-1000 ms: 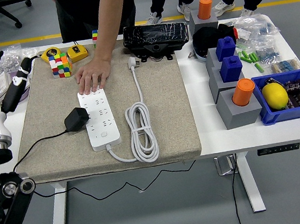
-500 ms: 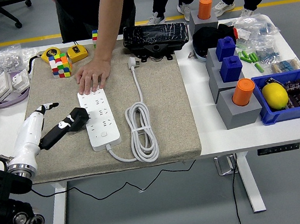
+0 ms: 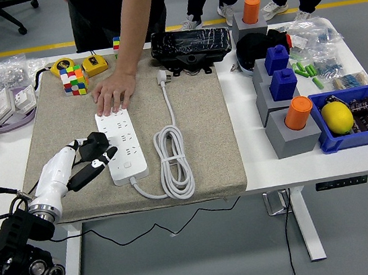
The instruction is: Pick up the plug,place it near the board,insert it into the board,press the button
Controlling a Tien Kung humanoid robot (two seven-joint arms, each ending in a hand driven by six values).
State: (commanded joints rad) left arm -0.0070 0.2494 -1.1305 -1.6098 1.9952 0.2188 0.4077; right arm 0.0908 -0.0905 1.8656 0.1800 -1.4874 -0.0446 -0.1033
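Observation:
The black plug (image 3: 94, 146) lies on the beige mat, touching the left edge of the white power strip (image 3: 123, 140); its thin black cord runs off to the left. My left hand (image 3: 89, 161) comes in from the lower left. Its white thumb is on the plug's left and its black fingers (image 3: 95, 166) reach under the plug's near side; the hand is open and the plug still rests on the mat. A person's hand (image 3: 113, 92) presses flat on the strip's far end. The strip's button (image 3: 128, 164) is near its front end. My right hand is out of view.
The strip's white cable (image 3: 173, 156) lies coiled to its right. A Rubik's cube (image 3: 73, 79), yellow tape measures and a black case (image 3: 190, 45) line the mat's far edge. Grey and blue blocks, orange cylinders and a blue bin (image 3: 356, 117) with a lemon fill the right side.
My left arm swung down from the table's left edge onto the mat, and the hand has come in around the plug. The plug, the strip and the person's hand have not moved.

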